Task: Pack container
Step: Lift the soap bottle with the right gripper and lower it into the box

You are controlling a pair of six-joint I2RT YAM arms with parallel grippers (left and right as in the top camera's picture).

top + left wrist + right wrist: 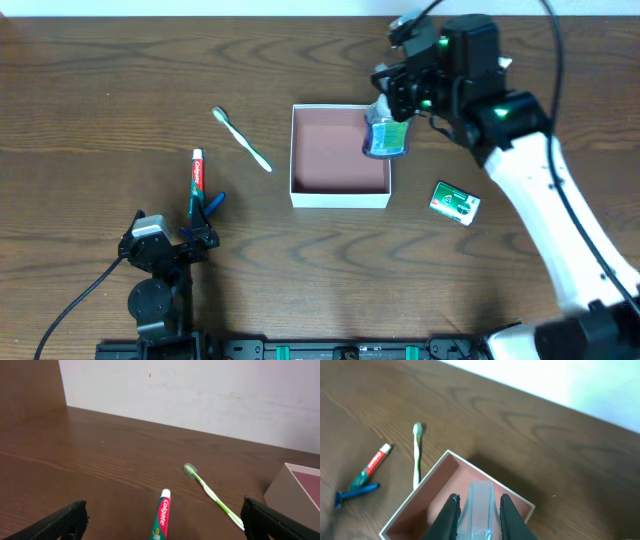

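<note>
Evidently the right tool was clenched on a small clear bottle, its two fingers pressed against the bottle's sides. It held the bottle over the far right corner of the container, which looked like the position for lowering or dropping it inside. The container sat open side up near the middle of the worktop, and the visible part of its reddish-brown floor was bare, so the packing seemed to be at its first item. The left tool was released, its fingers spread wide, and it hung still well above the worktop at the near left. It pointed towards the toothpaste tube, which probably suited it for a pickup on that side. The toothbrush lay slanted just left of the container, apart from its wall. A blue razor, as far as its shape could be told, lay near the capless end of the tube, close to the left tool. A green packet lay to the right of the container, near its front corner and within the right arm's likely reach. By count there was one container, one bottle, one toothbrush, one toothpaste tube, one blue razor and one green packet. That made five toiletries, with four on the worktop and one in a grip, and two tools.
</note>
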